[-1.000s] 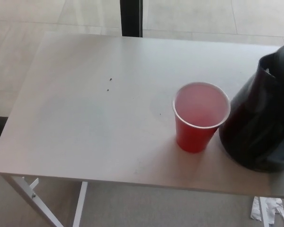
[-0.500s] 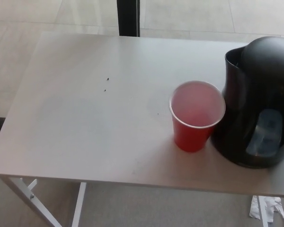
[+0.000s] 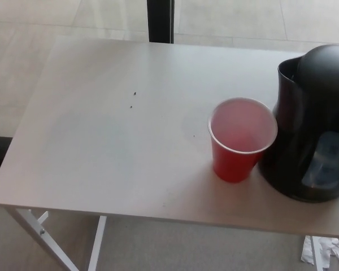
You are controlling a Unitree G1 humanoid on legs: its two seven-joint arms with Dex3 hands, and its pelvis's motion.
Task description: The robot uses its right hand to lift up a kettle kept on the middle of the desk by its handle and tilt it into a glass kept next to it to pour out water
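A black electric kettle stands upright on the pale desk at the right edge of the head view, its spout toward the picture's left and its clear water window facing me. Its right side, where the handle would be, is cut off by the frame. A red plastic cup with a white inside stands just left of the kettle, close to its base, and looks empty. Neither of my hands shows in the picture.
Two small dark specks lie on the desk's middle-left. A dark vertical post rises behind the desk's far edge. White desk legs show below the front edge, and a crumpled white scrap lies on the floor at bottom right.
The kettle, tilted away from the cup a second ago, now stands upright on the desk. The view has shifted slightly between frames. The cup stays where it was.
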